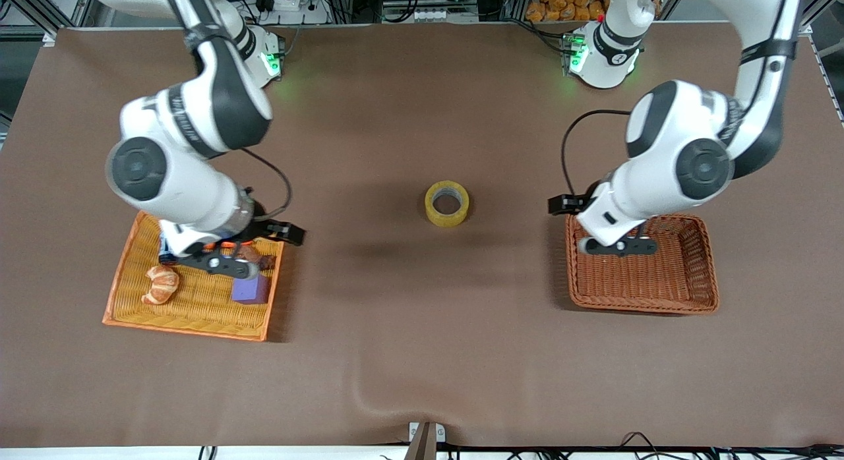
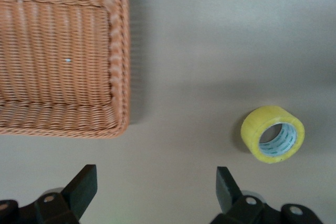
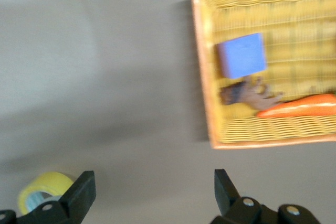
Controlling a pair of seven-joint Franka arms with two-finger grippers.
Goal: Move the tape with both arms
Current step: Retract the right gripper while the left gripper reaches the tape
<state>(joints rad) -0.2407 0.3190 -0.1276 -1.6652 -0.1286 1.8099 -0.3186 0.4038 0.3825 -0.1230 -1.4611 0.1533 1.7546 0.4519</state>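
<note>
Here, the tape (image 1: 447,203) lies flat on the brown desk (image 1: 422,354), its opening facing up, about midway between the two arms and clear of both. It is a yellow ring with a pale grey-white core, and nothing touches it.

The left hand (image 1: 620,246) hangs over the brown wicker basket (image 1: 686,295) at the left arm's end of the desk, above the part of the basket that lies toward the tape. Its fingers (image 2: 84,186) are spread wide and grasp nothing; in the left wrist view the bare desk shows between them, with the basket's corner (image 2: 118,66) and the tape (image 2: 273,134) both in sight.

The right hand (image 1: 227,262) hangs over the flat orange-rimmed yellow tray (image 1: 191,315) at the right arm's end of the desk. Its fingers (image 3: 81,192) likewise stand released and apart, with nothing between them. The right wrist view shows the tray's rim (image 3: 202,77) and, at the frame's edge, part of the tape (image 3: 44,192).

On the tray lie a purple block (image 1: 250,290), a croissant (image 1: 161,284), a small brown object (image 3: 249,94) whose nature cannot be made out, and a long orange item (image 3: 299,106) beside it. The brown object lies between the purple block and the long orange item.
</note>
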